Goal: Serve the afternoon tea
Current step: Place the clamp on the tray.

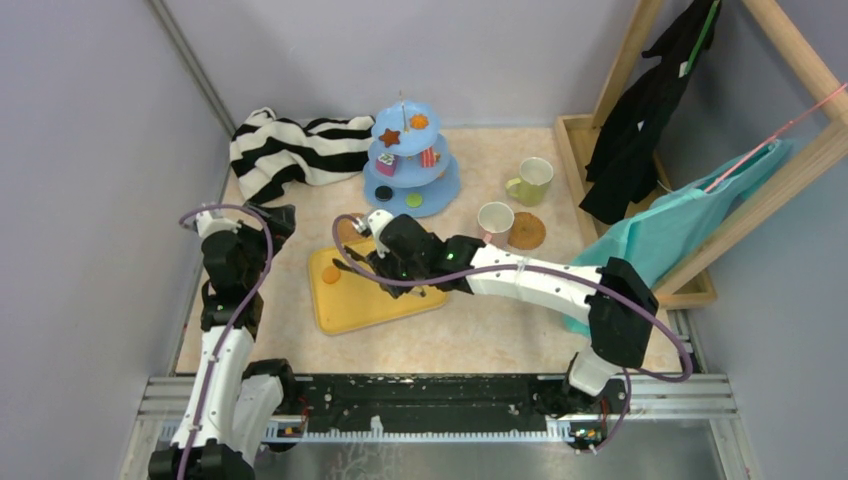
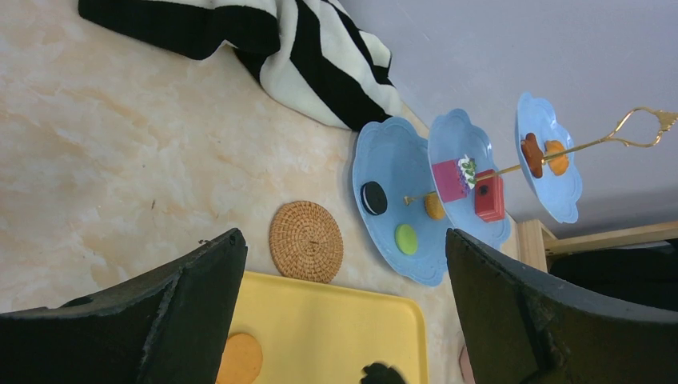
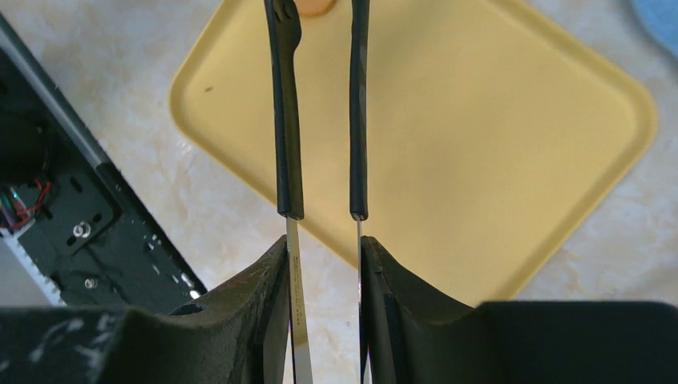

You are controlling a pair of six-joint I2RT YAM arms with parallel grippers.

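Note:
The light-blue three-tier stand point(image 1: 410, 160) point(image 2: 400, 200) carries several toy cookies and cake slices. An orange cookie point(image 1: 331, 274) point(image 2: 240, 358) lies on the yellow tray point(image 1: 370, 305) point(image 3: 480, 144). My right gripper point(image 1: 385, 262) point(image 3: 324, 248) is shut on metal tongs point(image 3: 286, 144), whose black tips stand apart over the tray and point at the cookie point(image 3: 316, 6). At the table's left, my left gripper point(image 1: 275, 220) point(image 2: 342, 240) hangs open and empty. One cork coaster point(image 2: 305, 241) lies between tray and stand. The pink-handled cup point(image 1: 494, 220) stands beside the other coaster point(image 1: 526, 231), with the yellow-green cup point(image 1: 532, 180) behind.
A black-and-white striped cloth point(image 1: 290, 150) lies at the back left. A wooden rack point(image 1: 640, 60) with black and teal garments point(image 1: 690, 220) fills the right side. The arms' black mounting rail point(image 1: 430, 400) runs along the near edge.

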